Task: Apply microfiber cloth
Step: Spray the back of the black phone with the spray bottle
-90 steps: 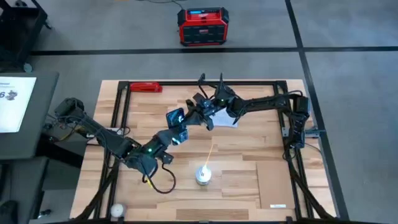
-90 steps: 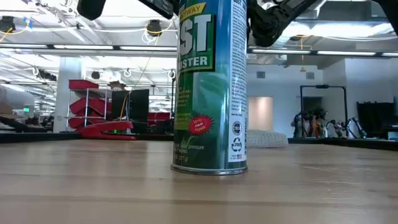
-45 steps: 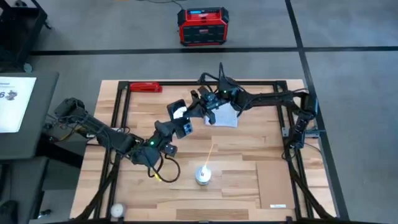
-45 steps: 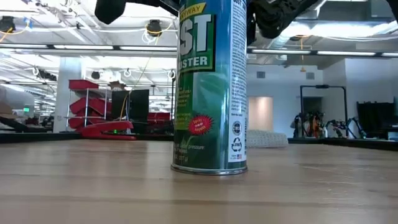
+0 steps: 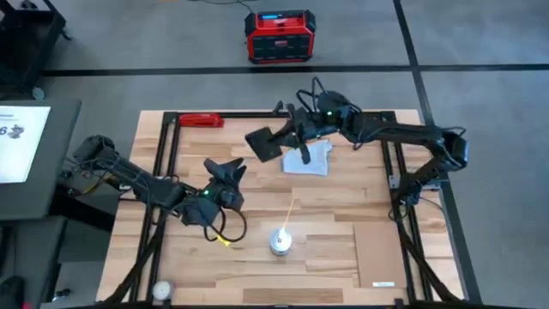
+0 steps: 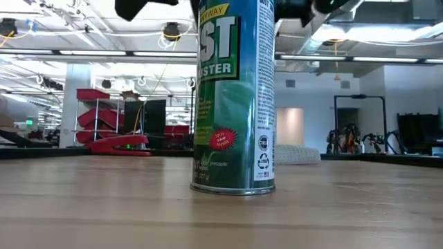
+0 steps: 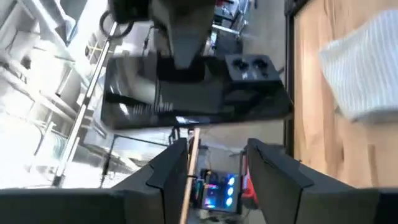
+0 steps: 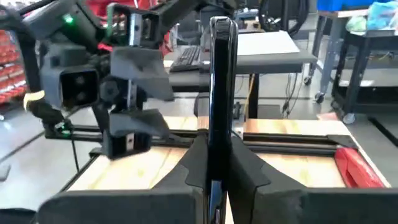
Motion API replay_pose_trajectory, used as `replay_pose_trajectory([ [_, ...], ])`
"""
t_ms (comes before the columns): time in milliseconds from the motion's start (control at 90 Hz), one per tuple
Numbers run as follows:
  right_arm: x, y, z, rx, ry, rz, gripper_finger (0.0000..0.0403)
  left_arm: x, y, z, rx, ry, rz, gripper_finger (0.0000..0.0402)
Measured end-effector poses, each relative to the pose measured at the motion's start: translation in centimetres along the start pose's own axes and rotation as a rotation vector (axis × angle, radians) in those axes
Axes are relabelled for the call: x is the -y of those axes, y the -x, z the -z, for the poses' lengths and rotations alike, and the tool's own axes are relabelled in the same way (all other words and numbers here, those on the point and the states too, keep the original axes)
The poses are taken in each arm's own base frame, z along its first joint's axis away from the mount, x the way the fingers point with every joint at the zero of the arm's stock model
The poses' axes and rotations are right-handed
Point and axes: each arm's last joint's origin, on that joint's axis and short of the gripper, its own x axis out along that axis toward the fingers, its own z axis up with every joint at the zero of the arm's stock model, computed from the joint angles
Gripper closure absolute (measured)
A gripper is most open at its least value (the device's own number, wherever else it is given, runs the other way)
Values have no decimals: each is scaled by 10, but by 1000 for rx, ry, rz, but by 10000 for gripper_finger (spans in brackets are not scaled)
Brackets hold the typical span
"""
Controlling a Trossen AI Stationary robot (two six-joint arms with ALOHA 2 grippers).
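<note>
Nearest the table's front edge, a green spray can [image 5: 280, 242] standing upright on the wooden table [image 5: 343, 266], filling the middle of the low view [image 6: 234, 97]. Just beside it on the right, a tan cardboard-coloured patch [image 5: 388, 253] lying flat. Farther in, left gripper [image 5: 230, 172] hovering over the table's left-middle, fingers [image 7: 168, 171] spread apart and holding nothing (gap between them plainly visible in its wrist view). Beyond that, right gripper [image 5: 289, 137] raised over the back-middle, fingers [image 8: 193, 165] clamped on a black phone [image 5: 266, 142], seen edge-on and upright in its wrist view [image 8: 221, 93]. Just beside the phone, the microfiber cloth [image 5: 310, 158] lying folded on the table, apart from both grippers, also visible in the left wrist view [image 7: 367, 68]. At the back-left corner, a red stapler-like tool [image 5: 200, 121]. Past the table, on the floor, a red box [image 5: 279, 37].
</note>
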Motion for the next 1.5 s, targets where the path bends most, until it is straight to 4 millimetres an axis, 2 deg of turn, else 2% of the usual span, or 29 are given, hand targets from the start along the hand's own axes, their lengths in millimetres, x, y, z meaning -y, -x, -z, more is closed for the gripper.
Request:
replay_pose_trajectory([
  [211,-21,32,-4,-97,-7,129,388,2,-5,3,-22,69,1,262],
  [422,-58,64,-2,-137,-1,239,388,3,-8,3,-3,205,31,276],
  [556,-83,77,9,-111,-29,257,388,3,-15,3,32,317,100,292],
  [622,-94,77,20,-82,-54,244,388,3,-20,3,48,378,144,314],
  [722,-107,69,38,-42,-75,225,388,3,-28,2,93,464,231,374],
  [778,-113,64,43,-6,-80,218,388,1,-32,-1,136,528,275,392],
  [933,-126,47,54,28,-60,218,388,-8,-34,-12,289,665,337,401],
  [1100,-131,36,54,84,-29,201,388,-16,-33,-19,398,758,381,401],
  [1500,-133,33,53,111,-19,194,388,-20,-43,-16,403,758,353,401],
])
